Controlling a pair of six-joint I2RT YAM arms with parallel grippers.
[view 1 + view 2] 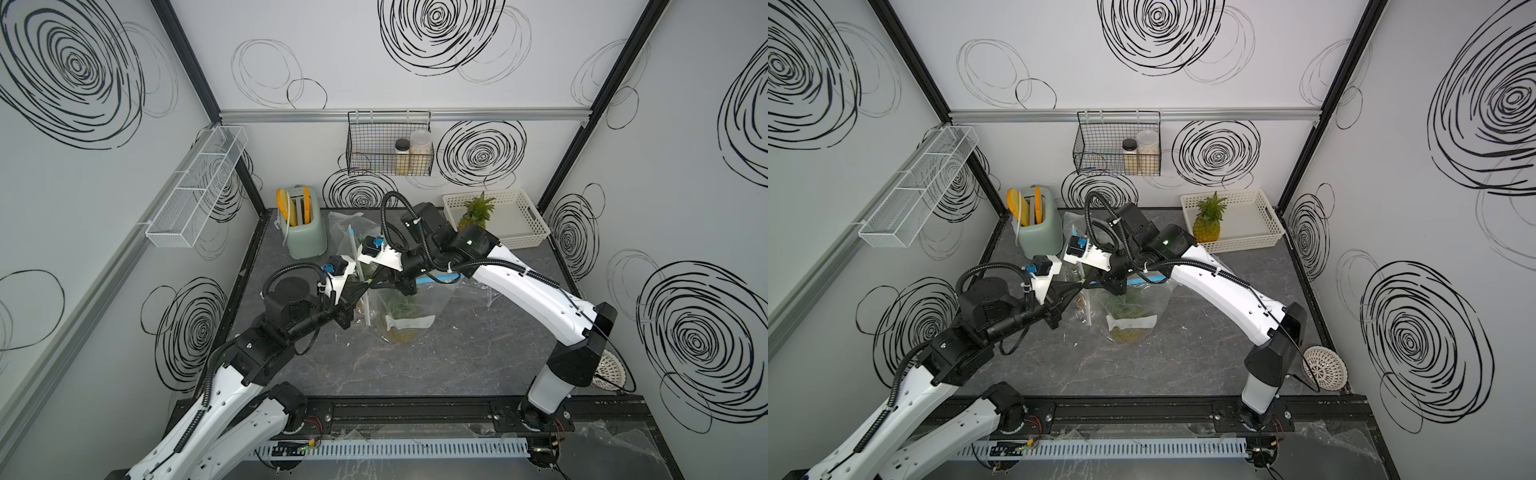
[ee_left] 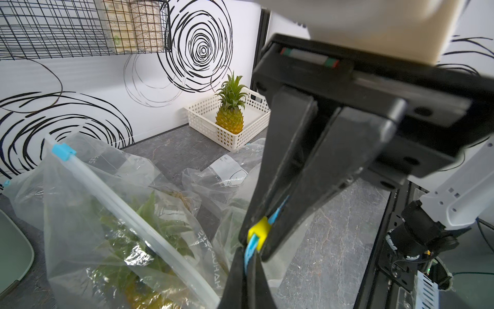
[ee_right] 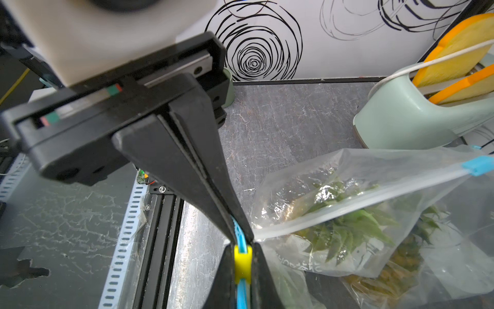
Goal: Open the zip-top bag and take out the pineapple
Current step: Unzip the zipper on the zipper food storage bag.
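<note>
Overhead look into a white cell with black spiral scribbles, dark marbled table (image 1: pixel 436 374) below. 2 grippers reaching in from the near edge, tips meeting above the table's middle.

Left gripper (image 1: pixel 362 286) clamped tight on the blue zip (image 1: pixel 442 277) of a clear bag (image 1: pixel 432 303), right at the zip's end. Right gripper (image 1: pixel 379 281) closed around the yellow slider (image 3: pixel 242 263) on that same zip, black fingers (image 3: pixel 266 283) pressed to its 2 sides, tips touching the left gripper's. Close up in the right wrist view: slider wedged between those fingers, blue zip running through it. Zip open or sealed: impossible to tell.

Bag hanging from the held zip in both top views, lower end down on the table. Pineapple (image 1: pixel 403 332) inside it, green leaves toward the zip, yellow body at the bottom.

2nd bag (image 2: pixel 88 187), also clear, leaning just beside the 1st on the left gripper's side, light-blue clip (image 2: pixel 63 151) at the far end of its pale seal (image 2: pixel 133 214). Flat, crumpled 3rd bag (image 2: pixel 227 171) on the table beyond.

Back left: mint toaster (image 1: pixel 307 239) with yellow slices (image 1: pixel 283 203) in its slots. Back right: white tray (image 1: pixel 525 240), 2nd pineapple (image 1: pixel 478 212) upright at its left end. On the back wall: black wire basket (image 1: pixel 370 162) with 2 jars (image 1: pixel 409 151). On the left wall: white mesh shelf (image 1: pixel 195 187).
</note>
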